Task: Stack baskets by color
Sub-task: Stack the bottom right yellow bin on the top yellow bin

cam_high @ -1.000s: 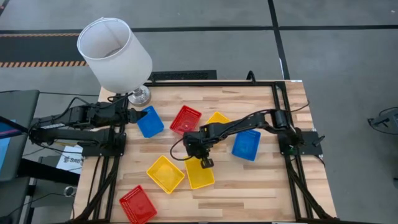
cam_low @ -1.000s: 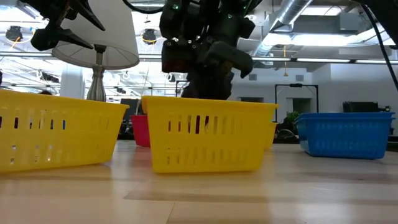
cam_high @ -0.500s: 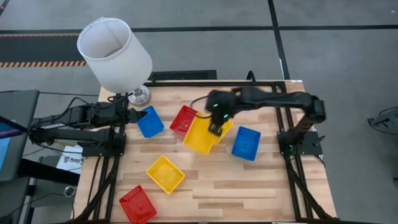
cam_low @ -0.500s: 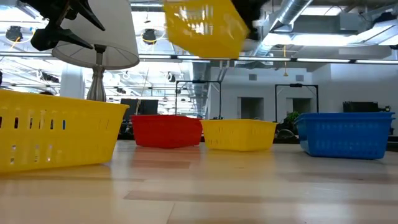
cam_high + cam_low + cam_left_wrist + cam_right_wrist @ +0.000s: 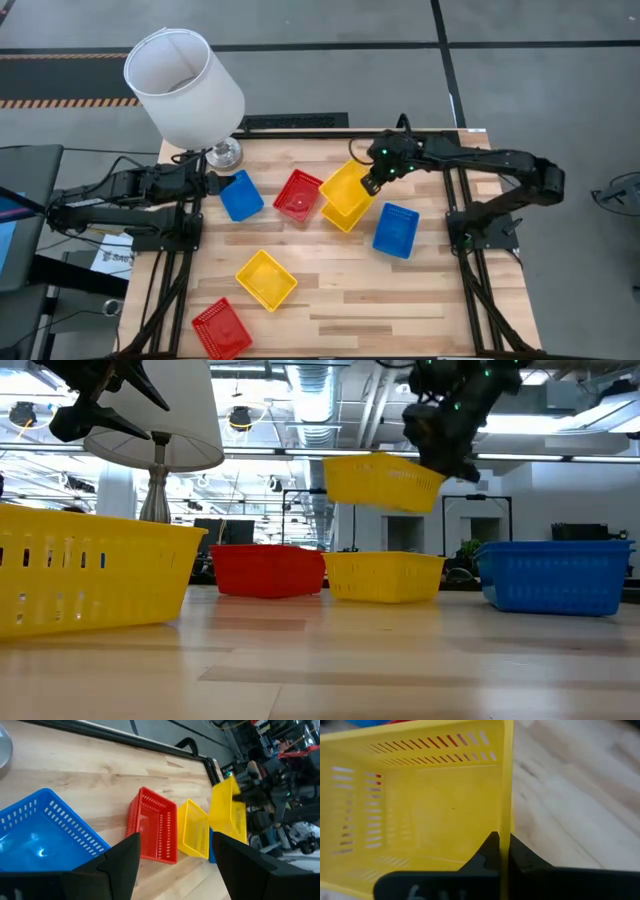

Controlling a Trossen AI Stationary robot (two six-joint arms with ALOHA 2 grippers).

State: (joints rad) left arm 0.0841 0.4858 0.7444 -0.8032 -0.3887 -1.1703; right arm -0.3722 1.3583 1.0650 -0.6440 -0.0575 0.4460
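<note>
Baskets taken left to right, placed against the red basket at mid-tabletop: well off its near-left corner, a second red one at the tabletop's front edge; just left, a blue basket before the waiting left claw, spread wide and holding nothing; nearer the front, a lone yellow basket. Just right of the red basket, a yellow one flat on the wood, and above it a carried yellow basket, tilted, pinched by its rim in the right claw, clamped thin on the wall. Lifted from the front tabletop a second ago, swung back over its twin since. Farther right, another blue basket. Likely next: level, lower and nest, giving the first yellow pair.
</note>
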